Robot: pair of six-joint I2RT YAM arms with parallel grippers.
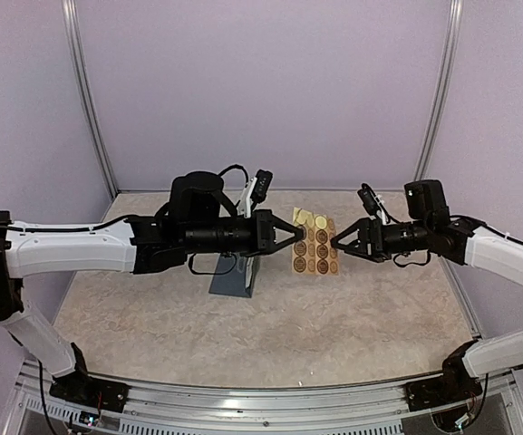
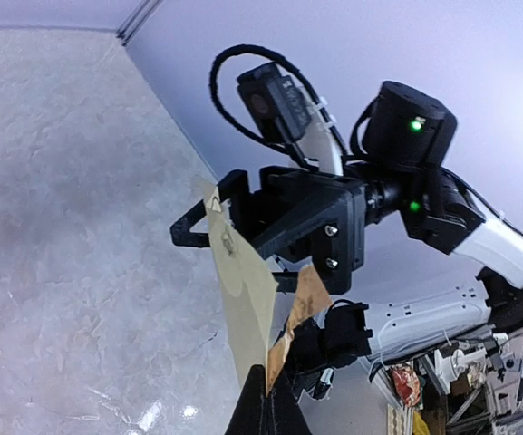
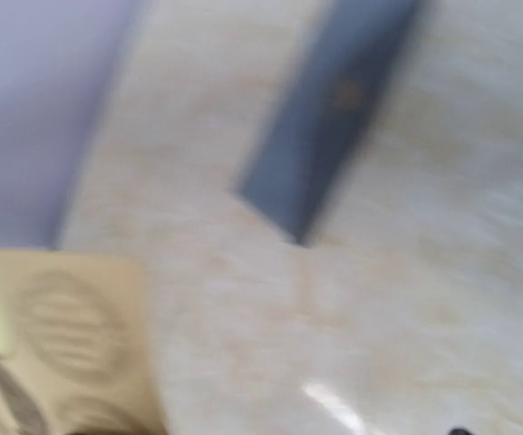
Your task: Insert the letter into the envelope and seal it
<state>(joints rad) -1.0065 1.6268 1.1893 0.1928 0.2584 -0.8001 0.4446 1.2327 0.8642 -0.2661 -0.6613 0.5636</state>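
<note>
While the left gripper (image 1: pixel 295 234) pinches an end of the sheet (image 1: pixel 315 246) and the right gripper opens beside the other end, the envelope (image 1: pixel 232 279) lies on the table (image 1: pixel 152 317) under the left arm, lengthwise near-to-far, nearer that arm.

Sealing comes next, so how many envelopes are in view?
1: the slate-blue envelope lies on the table beneath the left arm, partly hidden by it. No other shows.

1. Top view was bright and sharp, soft shadows on the worktop (image 1: pixel 152 317).
2. Left wrist view showed small glare spots.
3. Right wrist view was wholly blurred, the envelope (image 3: pixel 324 118) smeared.
</note>
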